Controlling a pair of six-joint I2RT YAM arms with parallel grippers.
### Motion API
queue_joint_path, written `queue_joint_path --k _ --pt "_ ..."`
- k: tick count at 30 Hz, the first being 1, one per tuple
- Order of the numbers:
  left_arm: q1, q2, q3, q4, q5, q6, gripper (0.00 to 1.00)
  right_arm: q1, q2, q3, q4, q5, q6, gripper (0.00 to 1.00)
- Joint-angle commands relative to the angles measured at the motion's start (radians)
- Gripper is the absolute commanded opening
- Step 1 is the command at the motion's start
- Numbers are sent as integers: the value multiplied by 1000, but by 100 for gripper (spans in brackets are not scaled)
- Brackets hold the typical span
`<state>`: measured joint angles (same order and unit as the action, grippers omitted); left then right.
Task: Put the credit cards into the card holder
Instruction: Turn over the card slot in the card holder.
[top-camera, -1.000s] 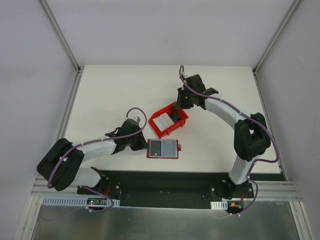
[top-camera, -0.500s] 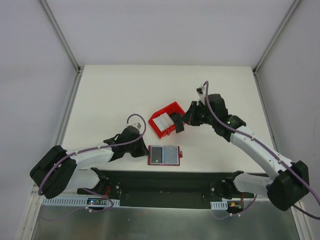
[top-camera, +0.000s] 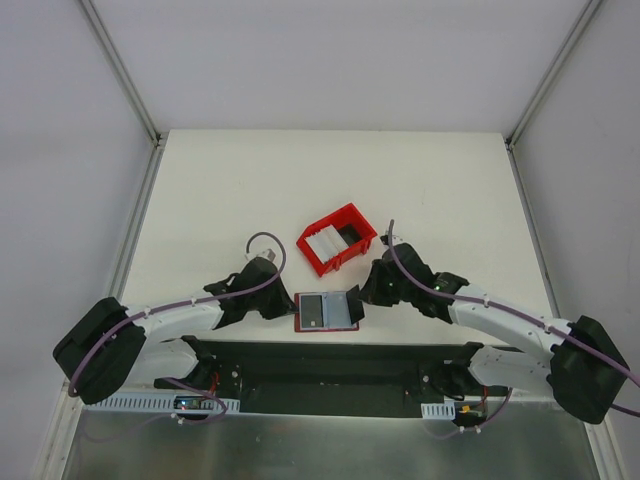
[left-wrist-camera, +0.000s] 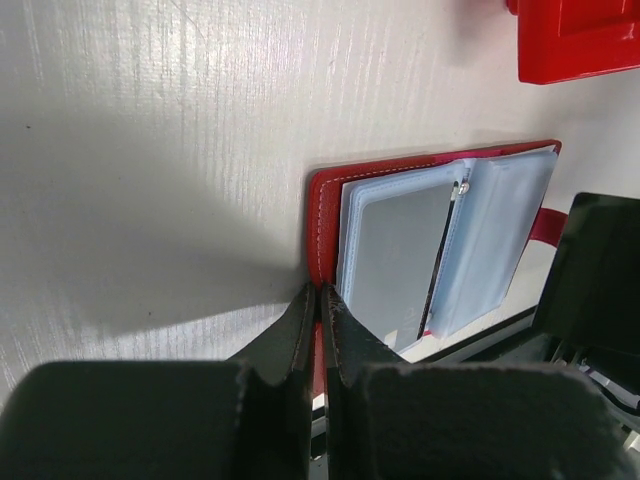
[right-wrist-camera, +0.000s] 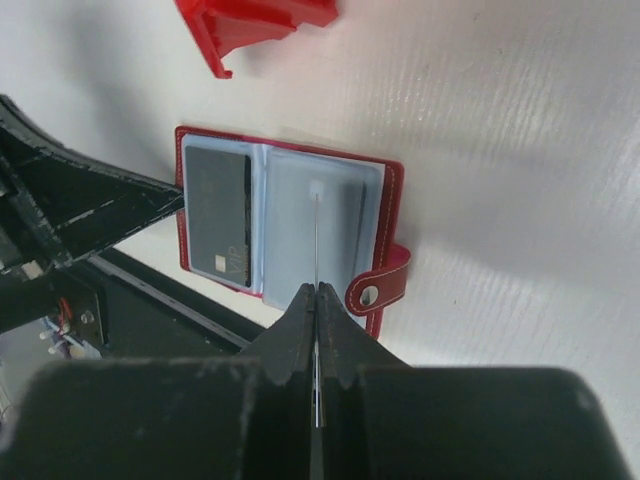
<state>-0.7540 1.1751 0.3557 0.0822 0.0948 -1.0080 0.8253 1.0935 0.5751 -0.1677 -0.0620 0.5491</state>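
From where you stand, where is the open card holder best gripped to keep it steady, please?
Grip the card holder by its bare red left cover edge, coming in low from the left. It lies open and flat; its tab side is taken by the right gripper holding a credit card over the pocket. The left gripper is shut there.

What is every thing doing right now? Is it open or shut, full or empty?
wallet, open, lying flat.
dark card, tucked in a wallet pocket.
thin card, held on edge over the other pocket, not in yet.
left pincer, shut on the wallet's edge.
right pincer, shut on the thin card.
bin, upright, spare cards inside.
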Motion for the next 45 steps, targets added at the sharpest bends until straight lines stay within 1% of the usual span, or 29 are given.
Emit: queue_joint_path --k 1,5,9,19,25,30,39,41,45 --pt "-11 -19 -20 -30 -33 -20 0 17 40 3 53 103 41 0" --pt "-13 -23 -26 -33 -33 -20 0 17 46 9 20 151 31 0" --pt "-13 -20 -26 -35 -35 -14 0 17 51 9 11 156 22 0" --pt "-15 -18 -26 -36 -35 -18 0 24 108 -9 76 123 37 0" --pt "-15 -14 -27 -36 -37 -18 0 44 120 -6 94 131 43 0" --pt "-15 -9 -26 -35 -36 -17 0 81 112 41 42 172 25 0" --pt "-13 -2 -24 -35 -30 -12 0 172 152 190 -137 303 -12 0" --pt "-13 0 -24 -35 -30 -11 0 179 151 192 -109 285 -21 0" --pt "-15 8 -21 -36 -30 -9 0 187 170 209 -33 202 -26 0"
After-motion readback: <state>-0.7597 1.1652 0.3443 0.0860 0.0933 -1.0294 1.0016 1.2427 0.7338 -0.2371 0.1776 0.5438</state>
